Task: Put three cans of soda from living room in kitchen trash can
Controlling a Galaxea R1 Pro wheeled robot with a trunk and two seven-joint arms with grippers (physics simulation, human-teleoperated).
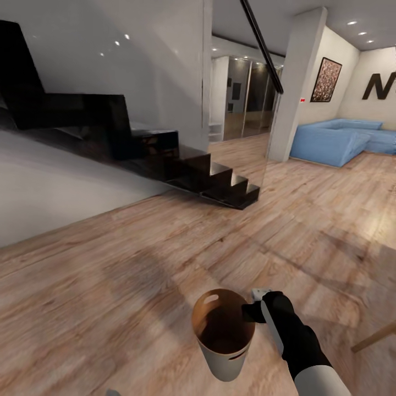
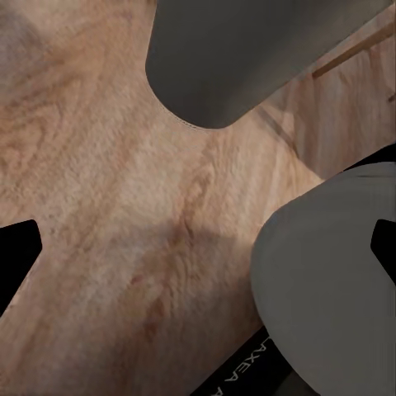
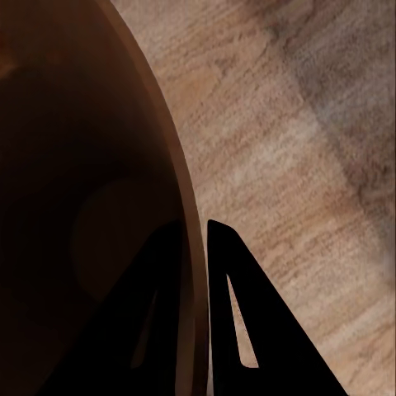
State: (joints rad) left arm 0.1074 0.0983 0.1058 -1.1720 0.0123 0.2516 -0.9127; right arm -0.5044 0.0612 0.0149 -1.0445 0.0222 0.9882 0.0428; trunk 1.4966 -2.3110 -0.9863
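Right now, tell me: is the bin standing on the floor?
No, the right gripper clamps the trash can by its rim, one finger inside the wall and one outside, holding it above the wood floor.

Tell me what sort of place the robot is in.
Likely an open-plan home, near the living area: a glossy black staircase, a blue sofa and a framed picture over light wood floor.
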